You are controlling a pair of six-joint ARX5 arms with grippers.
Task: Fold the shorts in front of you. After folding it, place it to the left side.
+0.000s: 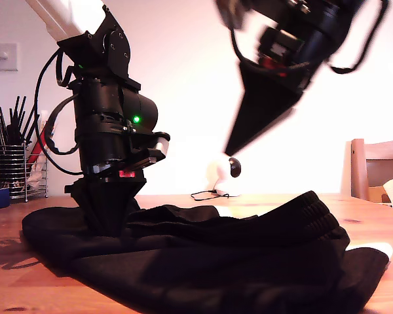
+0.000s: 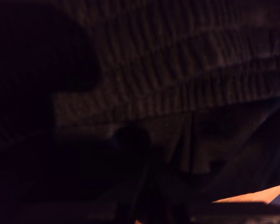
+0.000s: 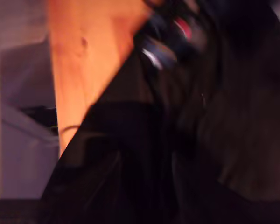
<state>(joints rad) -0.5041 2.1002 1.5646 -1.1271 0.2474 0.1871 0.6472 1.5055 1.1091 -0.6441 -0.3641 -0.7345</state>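
In the exterior view the shorts (image 1: 209, 261) lay spread in a wrinkled black heap across the wooden table (image 1: 13, 288), a small white bit at the edge toward that view's right. My first gripper (image 1: 108, 219) stood pressed down into the fabric at that view's left; my second gripper (image 1: 239, 140) hung blurred in the air above, clear of the cloth (its jaws came to a point, apparently together).

The first wrist view showed ribbed dark cloth (image 2: 177, 70) up close; I could not tell the jaw gap.

The second wrist view, blurred, looked down on black fabric (image 3: 144, 154) beside bare table (image 3: 88, 56).
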